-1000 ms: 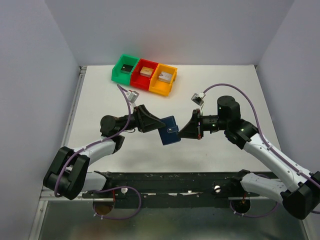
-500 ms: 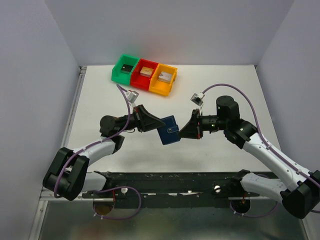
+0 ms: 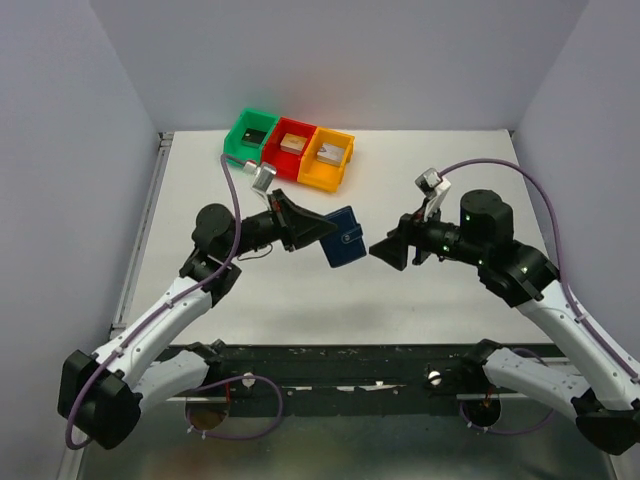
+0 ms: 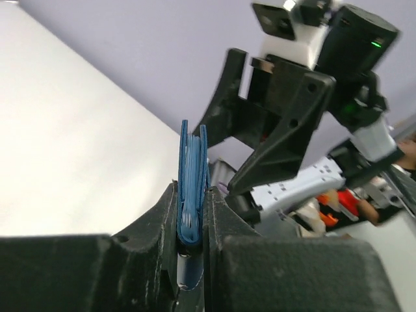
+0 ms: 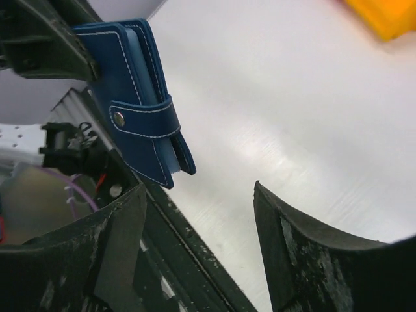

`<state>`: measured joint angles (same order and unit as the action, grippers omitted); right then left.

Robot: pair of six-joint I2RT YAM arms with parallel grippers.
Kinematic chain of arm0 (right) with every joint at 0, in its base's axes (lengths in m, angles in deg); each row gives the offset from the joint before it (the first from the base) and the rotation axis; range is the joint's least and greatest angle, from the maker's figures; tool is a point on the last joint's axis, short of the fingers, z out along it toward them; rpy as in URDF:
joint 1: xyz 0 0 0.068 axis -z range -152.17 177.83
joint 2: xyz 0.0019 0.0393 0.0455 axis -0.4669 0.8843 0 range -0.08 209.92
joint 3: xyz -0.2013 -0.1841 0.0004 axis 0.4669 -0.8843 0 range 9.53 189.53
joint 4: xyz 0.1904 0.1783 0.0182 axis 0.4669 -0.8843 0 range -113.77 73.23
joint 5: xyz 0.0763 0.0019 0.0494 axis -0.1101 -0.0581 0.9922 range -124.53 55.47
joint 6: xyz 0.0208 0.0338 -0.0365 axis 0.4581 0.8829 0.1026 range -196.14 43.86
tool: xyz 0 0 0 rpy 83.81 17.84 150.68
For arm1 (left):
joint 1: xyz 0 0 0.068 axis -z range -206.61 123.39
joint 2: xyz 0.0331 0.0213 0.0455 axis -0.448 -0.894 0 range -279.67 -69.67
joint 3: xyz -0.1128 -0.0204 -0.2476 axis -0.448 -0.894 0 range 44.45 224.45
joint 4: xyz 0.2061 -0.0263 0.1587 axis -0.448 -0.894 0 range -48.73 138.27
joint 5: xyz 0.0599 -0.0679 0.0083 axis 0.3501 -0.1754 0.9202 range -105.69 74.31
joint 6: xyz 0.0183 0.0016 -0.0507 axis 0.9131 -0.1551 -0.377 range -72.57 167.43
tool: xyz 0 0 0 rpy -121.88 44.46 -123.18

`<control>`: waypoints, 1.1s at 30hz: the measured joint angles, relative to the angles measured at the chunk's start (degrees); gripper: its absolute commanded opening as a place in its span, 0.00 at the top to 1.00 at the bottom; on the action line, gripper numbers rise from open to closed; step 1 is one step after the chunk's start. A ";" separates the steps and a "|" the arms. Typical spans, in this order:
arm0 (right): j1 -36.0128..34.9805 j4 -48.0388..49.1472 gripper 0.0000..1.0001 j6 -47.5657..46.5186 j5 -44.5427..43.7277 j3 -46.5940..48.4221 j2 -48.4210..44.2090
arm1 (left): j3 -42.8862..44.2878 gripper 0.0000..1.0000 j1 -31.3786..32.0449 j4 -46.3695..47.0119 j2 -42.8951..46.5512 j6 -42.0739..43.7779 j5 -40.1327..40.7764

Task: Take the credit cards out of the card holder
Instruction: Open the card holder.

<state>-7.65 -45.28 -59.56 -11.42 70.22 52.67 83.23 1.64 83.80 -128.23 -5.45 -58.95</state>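
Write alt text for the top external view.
The left gripper clamps a closed blue card holder above a white table. The right gripper faces it, open and not touching. Three coloured bins sit in a row at the back.

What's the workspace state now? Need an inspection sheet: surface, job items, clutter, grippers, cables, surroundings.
Surface: white tabletop, no spills seen.
Job's things: navy blue folding card holder, closed, strap looks snapped, held off the table; credit cards: nothing seen outside it.
Clutter: green plastic bin, red plastic bin and orange plastic bin in a touching row at the back, just left of centre, a small block in each.
Grippers: left gripper shut on the card holder; right gripper open, apart from it.
Cables: purple cables arch over both arms; no snag seen.
Surroundings: pale grey walls on three sides; black rail along the near edge.
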 measured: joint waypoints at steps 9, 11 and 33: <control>-12.57 -4.96 0.29 -4.46 -28.85 5.18 1.64 | 13.35 1.00 9.88 -36.70 -3.26 6.99 24.90; -16.15 -5.14 0.31 -5.53 -34.84 6.86 2.99 | 15.04 1.00 11.96 -43.39 -5.33 6.36 29.59; -29.62 -5.11 0.34 -3.54 -51.52 13.07 16.74 | 24.52 1.00 18.67 -63.49 -6.21 -5.97 50.29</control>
<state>-37.27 -50.40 -63.10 -62.94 83.29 69.41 107.76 20.30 20.30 -134.44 -11.42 -8.66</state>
